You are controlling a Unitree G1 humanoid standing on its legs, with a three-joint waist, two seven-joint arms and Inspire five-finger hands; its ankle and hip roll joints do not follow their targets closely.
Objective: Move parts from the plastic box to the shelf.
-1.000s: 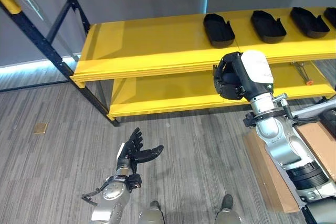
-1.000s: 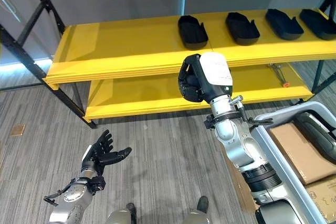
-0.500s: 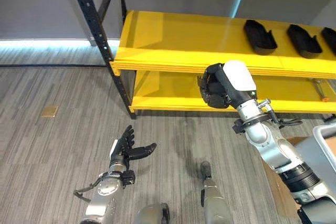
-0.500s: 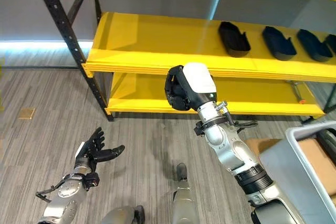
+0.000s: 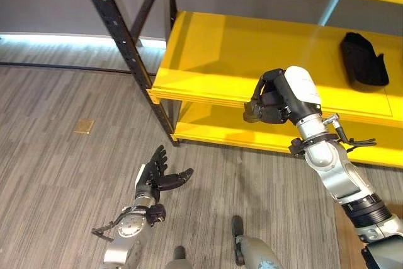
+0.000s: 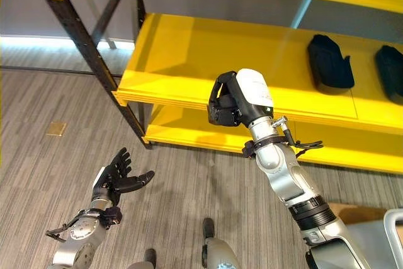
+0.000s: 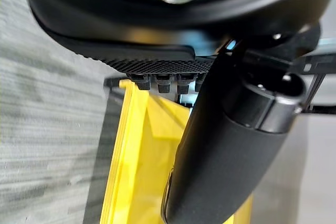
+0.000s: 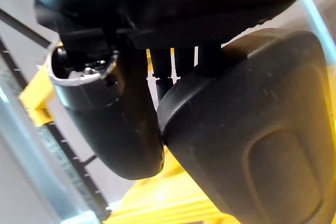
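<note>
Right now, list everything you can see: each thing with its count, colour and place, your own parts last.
Yellow metal shelf rack with black uprights: one, ahead, with yellow boards at several levels.
Black moulded plastic parts lying on the shelf board: two in the right eye view, at the right and at the far right edge.
Black moulded plastic part in the right robot hand: one, raised before the shelf's front edge.
Grey wood-grain floor: one, under the rack.
Small tan square floor plate: one, on the floor at left.
Left robot hand: dark, fingers spread, low over the floor.
Right robot hand: dark with a white cover, curled round the held part.
</note>
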